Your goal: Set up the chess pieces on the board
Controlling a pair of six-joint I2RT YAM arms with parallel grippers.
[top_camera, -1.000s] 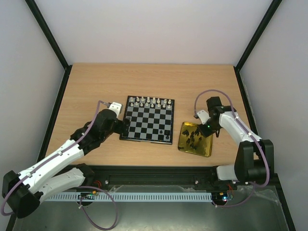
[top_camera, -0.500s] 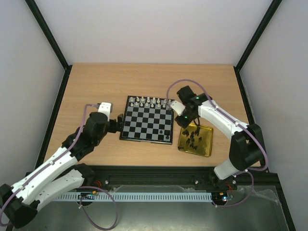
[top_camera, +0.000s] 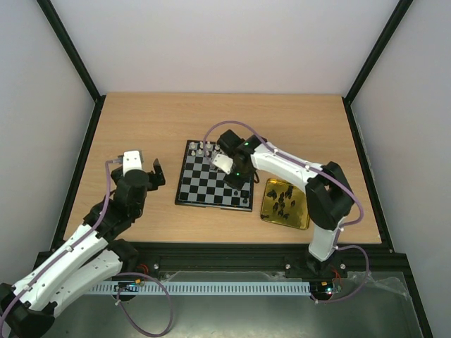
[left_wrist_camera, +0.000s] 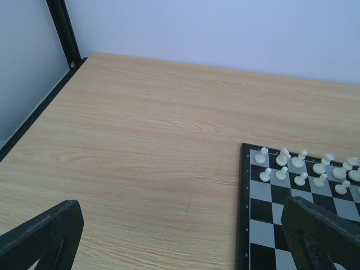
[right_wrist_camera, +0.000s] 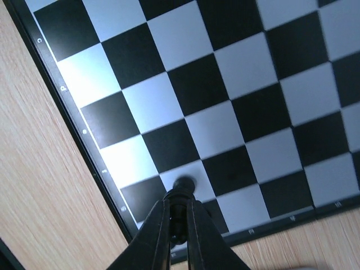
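Fingers (right_wrist_camera: 153, 235) of the right gripper (right_wrist_camera: 180, 214) clamp one black piece (right_wrist_camera: 183, 185) at their tips, just above the board (right_wrist_camera: 225, 112), with its near corner below them. A clean placement likely calls for a straight descent onto one square's centre, release only once the base sits flat, then a vertical lift. The left gripper (left_wrist_camera: 180, 236) hangs with fingers wide apart, the board beyond its right finger. Count: one board, one gold tray (top_camera: 301, 220), one held piece. The white pieces (left_wrist_camera: 283, 157) form two rows, partly hidden and uncountable.

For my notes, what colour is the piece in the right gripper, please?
The piece is black; right wrist view shows it best.
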